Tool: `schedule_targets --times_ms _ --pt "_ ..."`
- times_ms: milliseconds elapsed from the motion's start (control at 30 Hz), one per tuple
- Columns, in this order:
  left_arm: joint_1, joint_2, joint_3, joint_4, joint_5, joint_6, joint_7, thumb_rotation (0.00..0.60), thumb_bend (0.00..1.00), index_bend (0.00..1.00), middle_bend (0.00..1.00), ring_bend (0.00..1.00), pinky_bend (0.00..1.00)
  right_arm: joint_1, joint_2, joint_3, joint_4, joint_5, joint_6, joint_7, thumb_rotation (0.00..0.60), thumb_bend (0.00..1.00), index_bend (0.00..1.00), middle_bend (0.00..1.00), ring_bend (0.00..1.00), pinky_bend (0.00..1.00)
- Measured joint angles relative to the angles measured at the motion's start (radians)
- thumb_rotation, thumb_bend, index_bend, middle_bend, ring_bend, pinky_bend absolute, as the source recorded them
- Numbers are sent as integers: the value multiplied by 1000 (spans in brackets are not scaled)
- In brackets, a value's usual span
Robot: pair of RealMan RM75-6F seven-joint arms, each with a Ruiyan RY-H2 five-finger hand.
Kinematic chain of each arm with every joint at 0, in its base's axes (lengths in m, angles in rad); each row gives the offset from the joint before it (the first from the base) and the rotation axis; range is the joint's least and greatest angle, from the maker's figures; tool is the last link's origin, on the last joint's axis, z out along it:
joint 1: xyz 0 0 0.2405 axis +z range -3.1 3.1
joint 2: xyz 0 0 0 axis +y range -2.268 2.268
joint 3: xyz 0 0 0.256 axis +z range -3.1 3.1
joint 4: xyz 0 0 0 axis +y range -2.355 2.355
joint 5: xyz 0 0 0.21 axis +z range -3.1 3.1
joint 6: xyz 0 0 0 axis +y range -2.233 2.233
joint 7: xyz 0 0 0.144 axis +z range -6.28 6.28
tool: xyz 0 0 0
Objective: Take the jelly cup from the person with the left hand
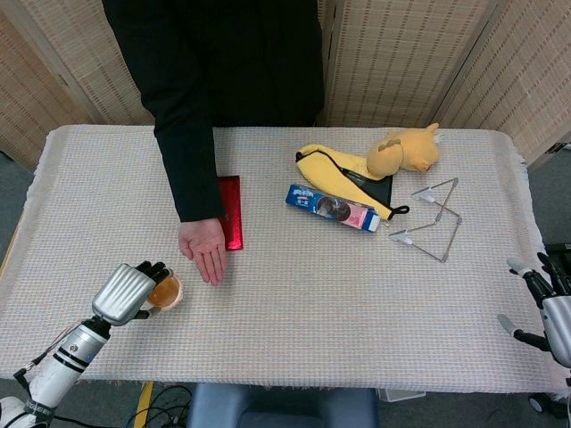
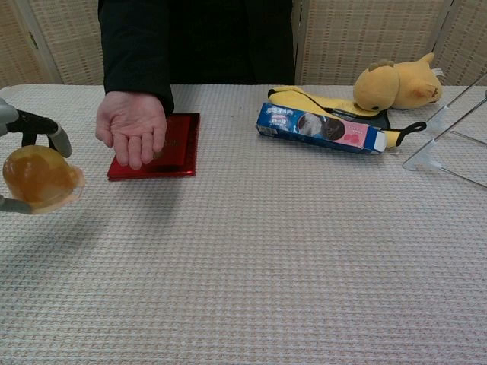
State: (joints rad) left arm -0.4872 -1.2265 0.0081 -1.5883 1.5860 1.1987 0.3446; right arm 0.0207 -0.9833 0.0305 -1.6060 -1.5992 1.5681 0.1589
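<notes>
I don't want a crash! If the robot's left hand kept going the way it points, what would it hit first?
Probably the person's open palm; the left hand, holding the amber jelly cup, points roughly there, though depth is unclear.

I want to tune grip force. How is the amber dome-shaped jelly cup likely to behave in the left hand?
The amber dome-shaped jelly cup looks thin-walled and translucent, so it probably dents if squeezed. Its smooth rounded top may be slippery. The left hand holds it off the table alone, so it seems light.
</notes>
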Motion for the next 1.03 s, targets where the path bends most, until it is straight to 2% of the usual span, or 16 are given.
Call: schedule_targets --times_ms 67,133,200,333,467,533,700,1033 --pt "2 -20 0 24 -25 -19 5 600 276 572 594 626 894 -1 1 0 -1 0 3 0 600 212 136 266 84 167" --pt "3 -31 -2 35 -45 -35 13 600 219 511 539 595 885 -2 1 1 -1 2 4 0 600 212 137 266 84 166" --pt "6 -41 -4 38 -77 -53 40 600 129 375 421 500 836 -3 1 1 -1 2 4 0 600 212 137 266 84 166" --pt "12 -54 -14 23 -178 -88 95 600 57 123 167 252 606 -3 2 0 -2 0 4 0 600 212 137 266 84 166" --pt "24 -53 -26 -24 -261 -105 129 600 47 9 7 37 401 -5 3 2 -3 0 12 2 600 212 136 266 84 166" --pt "34 -46 -30 -41 -273 -94 134 600 45 0 0 8 365 -7 3 2 -1 -1 14 4 600 212 137 266 84 166" --pt "80 -12 -41 -70 -289 -17 97 600 45 2 0 16 361 -9 0 0 3 -1 16 7 600 212 137 266 84 166" --pt "258 48 -51 -102 -315 221 -64 600 45 131 0 59 361 5 -17 -5 15 2 -21 18 600 212 137 267 84 166"
